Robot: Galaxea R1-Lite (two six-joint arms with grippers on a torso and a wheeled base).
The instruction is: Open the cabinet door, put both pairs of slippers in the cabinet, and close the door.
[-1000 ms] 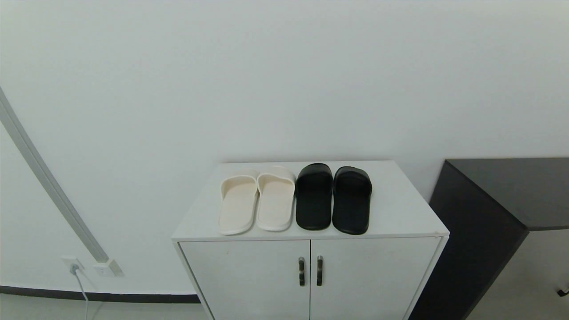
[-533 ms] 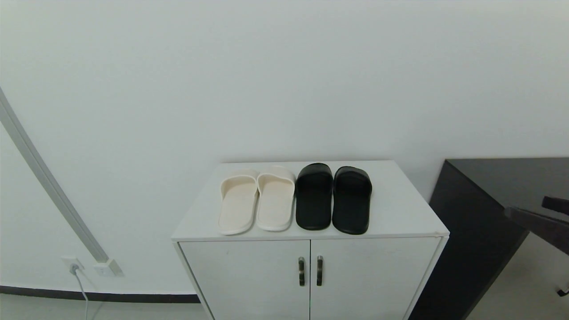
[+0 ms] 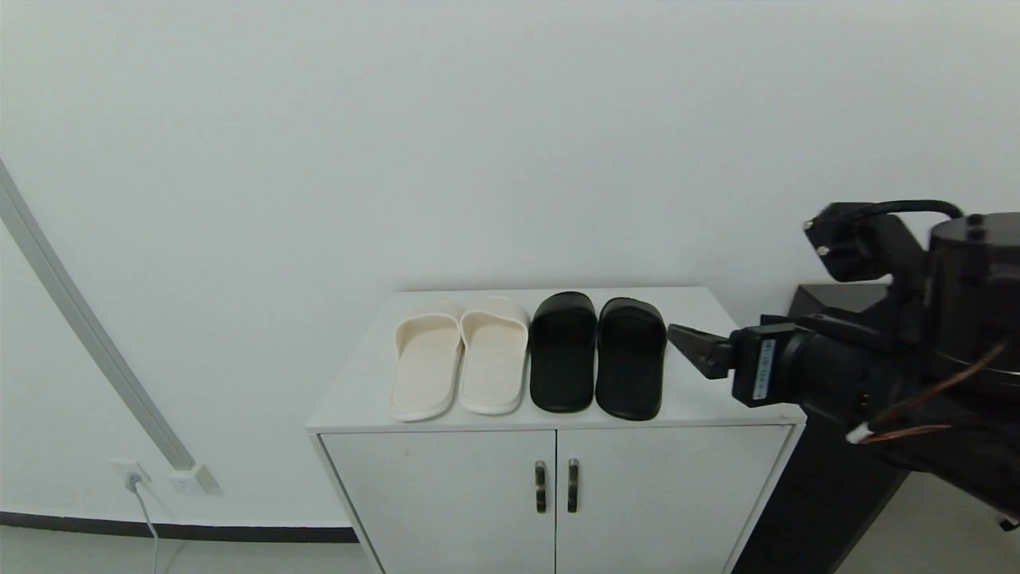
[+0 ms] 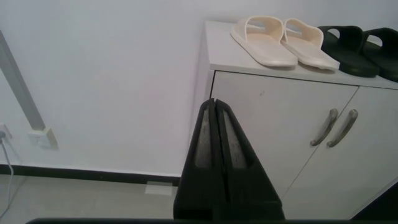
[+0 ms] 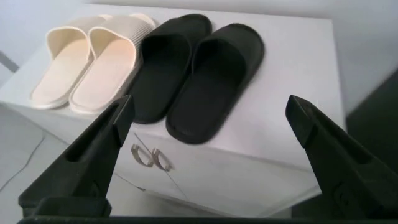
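"Cabinet doors (image 3: 446, 494), the white pair on that low two-door unit, are both shut. So why are the arms held like that?"

"Start closest in. The left gripper (image 4: 215, 104) hangs below the level of the cabinet top, out in front toward its left side. Its black fingers are pressed together with nothing between them, so it's idle, I'd guess. The right gripper (image 5: 208, 106) is up at top height, just off the right-hand edge, with its fingers spread wide. It's aimed across at the black rubber slide slippers (image 3: 610, 367), near them but not touching."

"With the doors closed?"

"I'd judge the doors have to come first. The two dark bar handles (image 3: 541, 486) sit side by side at the middle seam, easy to reach."

"And the slippers?"

"Both pairs lie in one row on the flat white top (image 3: 358, 391), toes to the wall and heels near the front edge. The cream ribbed rubber slippers (image 3: 446, 363) are on the left, just beside the black pair — handy for lifting off."

"Behind that?"

"A plain white wall (image 3: 478, 159). A grey conduit strip (image 3: 80, 319) slants down to a wall socket (image 3: 130, 476) with a cable in it, and there's a black skirting line (image 3: 239, 532) at the floor. A dark matt block of furniture (image 3: 797, 518) stands just beside the cabinet's right."
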